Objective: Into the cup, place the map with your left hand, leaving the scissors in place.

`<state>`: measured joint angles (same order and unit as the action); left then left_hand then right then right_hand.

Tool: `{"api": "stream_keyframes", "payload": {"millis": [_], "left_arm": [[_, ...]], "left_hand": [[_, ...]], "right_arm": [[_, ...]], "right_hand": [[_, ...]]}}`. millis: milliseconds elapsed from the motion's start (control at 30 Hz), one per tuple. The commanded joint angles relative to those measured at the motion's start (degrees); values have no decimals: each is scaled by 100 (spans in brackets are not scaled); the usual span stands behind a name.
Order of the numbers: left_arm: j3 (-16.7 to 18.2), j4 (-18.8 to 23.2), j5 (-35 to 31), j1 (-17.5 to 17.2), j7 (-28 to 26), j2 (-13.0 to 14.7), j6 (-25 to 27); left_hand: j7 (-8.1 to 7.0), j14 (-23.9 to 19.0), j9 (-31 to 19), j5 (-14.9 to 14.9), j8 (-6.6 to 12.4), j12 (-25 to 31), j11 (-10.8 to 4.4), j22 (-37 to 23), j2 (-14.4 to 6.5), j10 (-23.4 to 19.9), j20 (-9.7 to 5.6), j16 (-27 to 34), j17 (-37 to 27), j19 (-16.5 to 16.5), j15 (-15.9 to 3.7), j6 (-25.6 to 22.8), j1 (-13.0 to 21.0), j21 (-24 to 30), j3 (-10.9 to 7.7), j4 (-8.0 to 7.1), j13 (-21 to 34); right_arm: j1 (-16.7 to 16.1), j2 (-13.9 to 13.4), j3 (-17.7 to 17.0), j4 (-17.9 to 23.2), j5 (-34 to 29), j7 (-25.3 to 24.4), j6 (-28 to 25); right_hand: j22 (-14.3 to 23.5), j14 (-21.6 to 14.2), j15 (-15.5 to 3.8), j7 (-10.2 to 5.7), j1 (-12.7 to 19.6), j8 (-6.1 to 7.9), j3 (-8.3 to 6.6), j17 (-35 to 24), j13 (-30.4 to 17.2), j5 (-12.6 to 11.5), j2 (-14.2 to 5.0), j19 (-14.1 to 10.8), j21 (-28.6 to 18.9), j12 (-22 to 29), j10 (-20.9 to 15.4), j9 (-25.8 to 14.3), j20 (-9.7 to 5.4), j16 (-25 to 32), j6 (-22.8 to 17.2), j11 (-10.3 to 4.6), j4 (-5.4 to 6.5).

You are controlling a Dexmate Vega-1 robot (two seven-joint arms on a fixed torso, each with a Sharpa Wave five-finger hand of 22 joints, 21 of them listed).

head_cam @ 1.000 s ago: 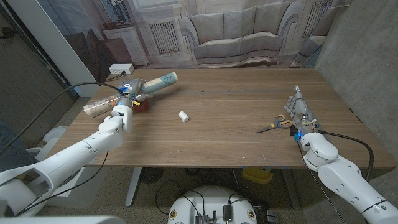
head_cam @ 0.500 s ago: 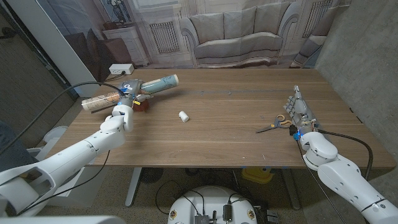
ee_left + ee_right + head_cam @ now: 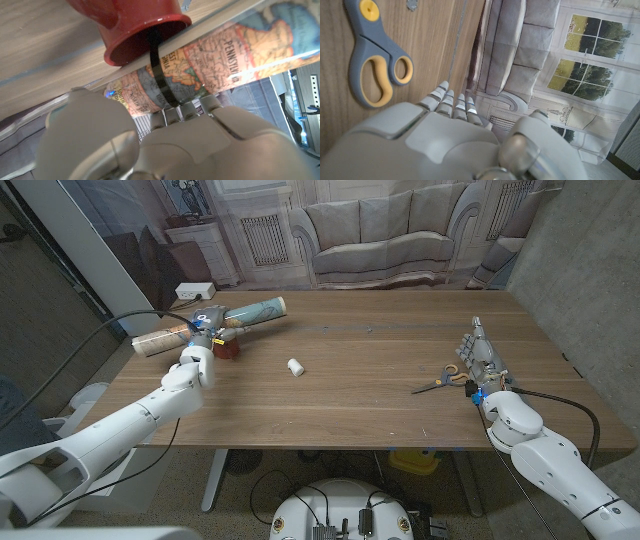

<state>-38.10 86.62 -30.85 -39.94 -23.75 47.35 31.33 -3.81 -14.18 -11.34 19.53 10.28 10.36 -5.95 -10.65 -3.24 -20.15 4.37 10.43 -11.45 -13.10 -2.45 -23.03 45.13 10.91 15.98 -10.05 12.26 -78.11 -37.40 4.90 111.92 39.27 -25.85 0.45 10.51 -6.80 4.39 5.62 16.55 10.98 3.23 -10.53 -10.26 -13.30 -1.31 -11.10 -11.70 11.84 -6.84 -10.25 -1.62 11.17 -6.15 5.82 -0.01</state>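
Printed map (image 3: 220, 55) within left-hand fingers (image 3: 210, 102)

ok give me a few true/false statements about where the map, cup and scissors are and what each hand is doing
1. The left hand grips the rolled map. True.
2. The map is already standing inside the cup. False: the map lies roughly level in the hand, above the red cup, with neither end in it.
3. The right hand holds the scissors. False: the scissors lie on the table beside that hand, and it holds nothing.
4. A small white object lies on the table between the cup and the scissors. True.
5. The cup is blue. False: it is red, as the left wrist view shows.
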Motion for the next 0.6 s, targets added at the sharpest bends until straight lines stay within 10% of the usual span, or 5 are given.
{"api": "stream_keyframes", "payload": {"millis": [33,600], "left_arm": [[86,157,217,-33,67,9,141],[123,259,298,-97,-18,72,158]], "left_hand": [[-5,67,-16,70,17,41,12,-21,-3,63,22,9,-14,105,-155,88,-163,-18,93,-14,-1],[-20,113,-16,112,40,65,35,-20,-2,113,27,27,-12,174,-131,146,-364,-5,173,-6,-2]], "right_arm": [[-63,-16,-25,45,-32,-8,22],[-111,-4,-34,117,-63,-34,20]], "right_hand": [[16,-35,-11,2,19,28,30,-32,-20,28,-16,-42,-13,18,-58,-35,27,-16,-58,-7,-8],[17,-34,-12,-9,18,26,42,-33,-21,29,-18,-42,-10,17,-63,-35,28,-18,-64,-12,-8]]}}
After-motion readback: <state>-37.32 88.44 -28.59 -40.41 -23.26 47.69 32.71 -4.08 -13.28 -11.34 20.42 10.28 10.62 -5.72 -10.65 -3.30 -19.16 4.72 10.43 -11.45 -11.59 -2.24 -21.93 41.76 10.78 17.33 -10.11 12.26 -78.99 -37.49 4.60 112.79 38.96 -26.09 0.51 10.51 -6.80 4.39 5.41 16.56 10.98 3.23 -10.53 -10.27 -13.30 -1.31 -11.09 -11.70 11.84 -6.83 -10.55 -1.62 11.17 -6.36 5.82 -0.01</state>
